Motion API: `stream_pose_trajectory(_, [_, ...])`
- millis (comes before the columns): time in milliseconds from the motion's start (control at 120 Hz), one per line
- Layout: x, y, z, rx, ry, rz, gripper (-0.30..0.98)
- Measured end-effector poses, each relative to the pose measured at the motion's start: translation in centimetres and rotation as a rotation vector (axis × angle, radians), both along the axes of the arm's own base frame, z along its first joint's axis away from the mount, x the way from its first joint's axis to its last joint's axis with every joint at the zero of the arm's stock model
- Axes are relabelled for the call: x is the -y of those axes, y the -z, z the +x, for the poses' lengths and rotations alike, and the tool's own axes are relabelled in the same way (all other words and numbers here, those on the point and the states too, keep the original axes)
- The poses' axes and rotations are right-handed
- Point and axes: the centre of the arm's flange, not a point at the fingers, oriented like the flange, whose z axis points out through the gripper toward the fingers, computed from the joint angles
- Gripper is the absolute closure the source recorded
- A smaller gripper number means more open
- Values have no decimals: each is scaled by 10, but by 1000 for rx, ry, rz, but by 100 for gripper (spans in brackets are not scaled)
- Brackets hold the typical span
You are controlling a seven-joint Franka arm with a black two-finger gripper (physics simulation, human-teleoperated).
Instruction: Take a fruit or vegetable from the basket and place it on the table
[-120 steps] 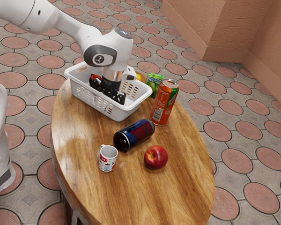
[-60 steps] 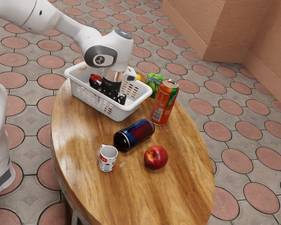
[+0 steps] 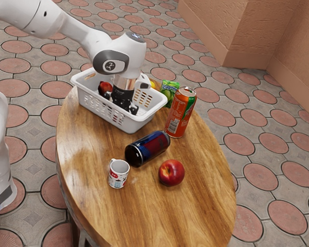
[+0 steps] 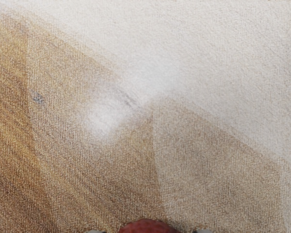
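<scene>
In the exterior view, the gripper (image 3: 121, 105) is down in the basket (image 3: 136, 123), at eleven o'clock on the tabletop (image 3: 87, 149). The jaws stand spread, straddling a reddish fruit (image 4: 149, 227), with gaps beside it in the wrist view. The step looks like lining up the grasp; next, close, then lift clear of the rim (the apple (image 3: 171, 172) at four o'clock is already out).

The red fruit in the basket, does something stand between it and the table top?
Yes: the basket's wall stands between the red fruit and the table, so the fruit should probably be lifted over that wall.
</scene>
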Motion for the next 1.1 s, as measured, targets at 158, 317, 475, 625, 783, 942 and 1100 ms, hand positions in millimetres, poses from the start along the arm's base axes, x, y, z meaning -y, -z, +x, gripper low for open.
stream_pose_trajectory(158, [2,1,0,0,2,2,50])
stream_pose_trajectory(317, [2,-1,-1,-13,2,4,50])
stream_pose_trajectory(475, [-2,-4,-1,-46,-5,8,51])
stream_pose_trajectory(625, [-14,-9,-2,-55,-14,30,54])
stream_pose_trajectory(783, [-20,-29,6,-32,-4,68,54])
stream_pose_trajectory(942, [-17,-70,18,-9,19,118,54])
stream_pose_trajectory(1100, [17,-100,24,-35,73,148,54])
